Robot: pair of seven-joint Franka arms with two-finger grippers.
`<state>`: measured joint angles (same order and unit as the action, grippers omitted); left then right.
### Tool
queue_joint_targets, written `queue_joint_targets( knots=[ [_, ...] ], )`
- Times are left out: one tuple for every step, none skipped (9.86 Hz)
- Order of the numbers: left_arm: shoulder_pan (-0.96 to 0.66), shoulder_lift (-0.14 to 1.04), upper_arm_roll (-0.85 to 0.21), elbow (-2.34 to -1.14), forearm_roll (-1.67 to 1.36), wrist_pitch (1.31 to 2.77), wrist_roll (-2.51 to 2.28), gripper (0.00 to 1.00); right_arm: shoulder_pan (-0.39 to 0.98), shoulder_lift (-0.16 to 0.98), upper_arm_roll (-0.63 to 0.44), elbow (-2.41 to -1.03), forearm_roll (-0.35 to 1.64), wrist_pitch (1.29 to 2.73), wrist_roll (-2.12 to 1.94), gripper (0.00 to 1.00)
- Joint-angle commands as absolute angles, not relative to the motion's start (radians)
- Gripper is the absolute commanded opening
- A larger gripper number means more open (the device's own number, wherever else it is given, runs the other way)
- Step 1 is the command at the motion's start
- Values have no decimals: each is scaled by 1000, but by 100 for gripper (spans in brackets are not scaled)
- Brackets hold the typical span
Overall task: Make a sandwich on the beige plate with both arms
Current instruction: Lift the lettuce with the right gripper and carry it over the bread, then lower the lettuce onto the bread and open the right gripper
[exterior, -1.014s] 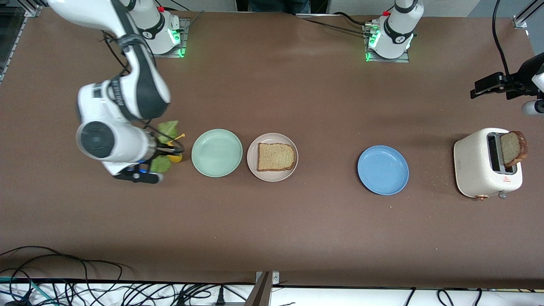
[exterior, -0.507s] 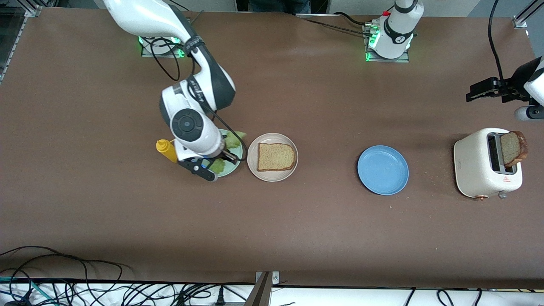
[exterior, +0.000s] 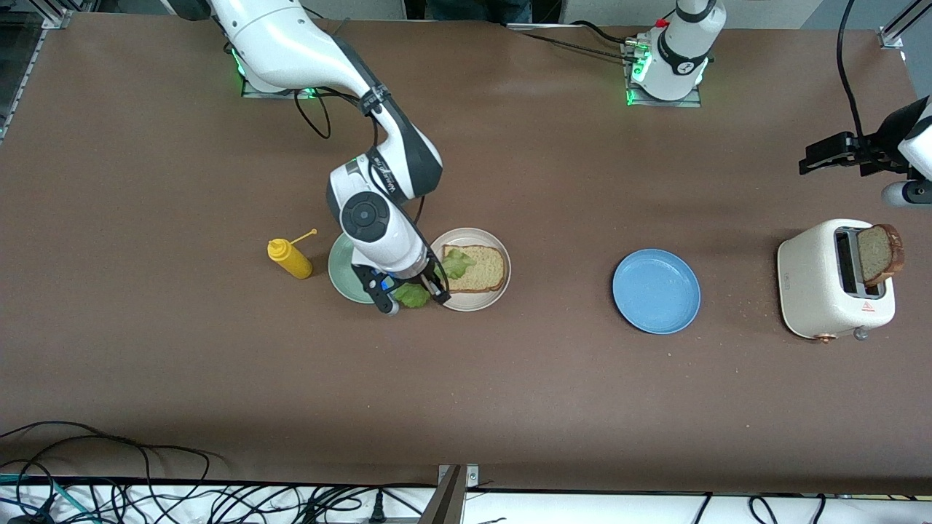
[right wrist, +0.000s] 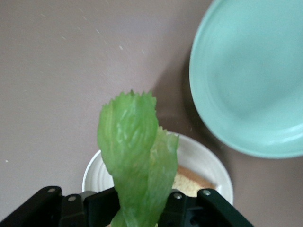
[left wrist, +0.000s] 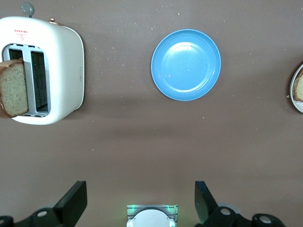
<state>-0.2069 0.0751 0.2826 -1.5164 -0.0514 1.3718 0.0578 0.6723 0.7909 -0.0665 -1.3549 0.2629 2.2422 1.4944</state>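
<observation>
Right gripper (exterior: 429, 284) clamped on lettuce leaf (right wrist: 135, 156) at beige plate (exterior: 502, 291) edge: centre over bread slice (exterior: 477, 269) before releasing; left gripper (left wrist: 137, 203) waits, jaws apart

The brown table (exterior: 510, 393) carries a yellow bottle (exterior: 290, 258), mint-green plate (exterior: 341, 269), beige plate (exterior: 489, 298), blue plate (exterior: 656, 291) and toaster (exterior: 815, 280).

Setting: robotics lab | evidence: arm bases (exterior: 666, 62) bolted to brown table (exterior: 510, 393), loose cables (exterior: 109, 487) along table edge, aluminium framing (exterior: 899, 29) at corner
</observation>
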Motion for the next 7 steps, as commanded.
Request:
queue_joint_targets(
  knots=[
    [-207,80,278,-1493,-18,1365,68,100,708,851,-69,-1315,313,2293,1606,6],
    [-204,81,278,-1476,-17,1364,67,100,727,871,-69,-1313,317,2319,1636,7],
    [-198,81,279,-1474,-17,1364,69,100,750,893,-69,-1313,316,2363,1660,9],
    [-198,81,279,-1474,-17,1364,69,100,759,903,-69,-1313,316,2382,1664,24],
    [-196,81,279,-1474,-17,1364,69,100,759,902,-69,-1313,311,2378,1661,57],
    [-198,81,278,-1474,-17,1364,69,100,761,899,-71,-1313,302,2373,1657,100],
    [-202,81,278,-1474,-17,1364,68,100,759,890,-75,-1313,287,2370,1642,100]
  ],
)
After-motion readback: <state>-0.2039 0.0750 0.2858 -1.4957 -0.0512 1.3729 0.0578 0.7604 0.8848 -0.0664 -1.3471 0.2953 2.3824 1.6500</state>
